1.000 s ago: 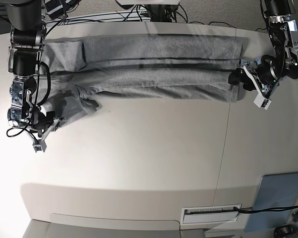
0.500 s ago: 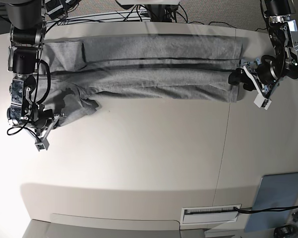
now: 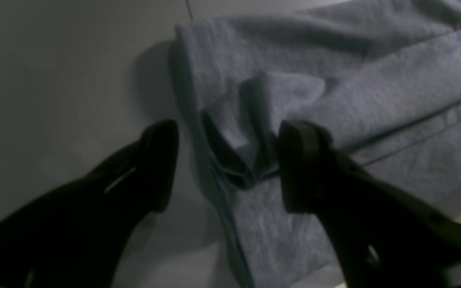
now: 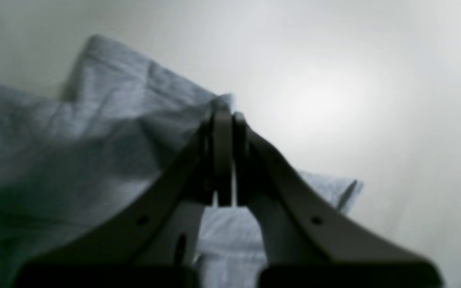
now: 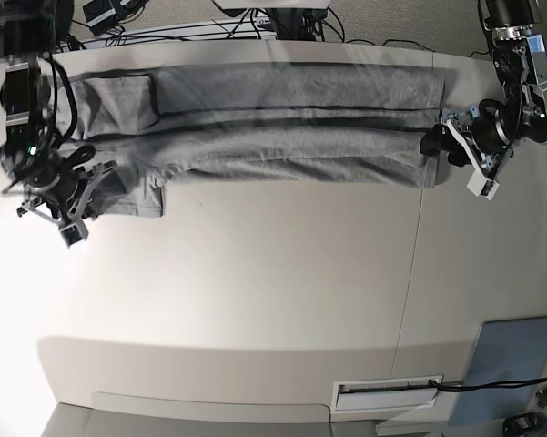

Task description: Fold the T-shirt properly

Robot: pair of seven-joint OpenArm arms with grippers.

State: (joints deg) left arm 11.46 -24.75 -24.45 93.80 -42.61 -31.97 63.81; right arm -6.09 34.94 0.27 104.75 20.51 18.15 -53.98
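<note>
t-shirt (image 5: 282, 127) lies as a long grey band across the far part of the worktop (image 5: 273, 300), which is bare on the near side; its long axis runs side to side in the base view. one narrow end sits by the left pincer (image 5: 441, 146), the bunched, sleeve-like end by the right pincer (image 5: 68, 196). cannot tell which end is the collar.

right pincer: jaws pressed together, a thin corner of grey cloth nipped at the tips in its wrist view (image 4: 222, 116), cloth tenting up toward the grip. left pincer (image 3: 226, 164): jaws spread wide, straddling a small raised pleat at the hem edge, gripping nothing.

risks, as i judge them: the right grip looks shallow, right on the corner, so a pull may slip it free. the left may close on the pleat's top layer only, so layers separate when lifted. with one end pinched and the other loose, any drag would skew the band and undo the lengthwise folds.
</note>
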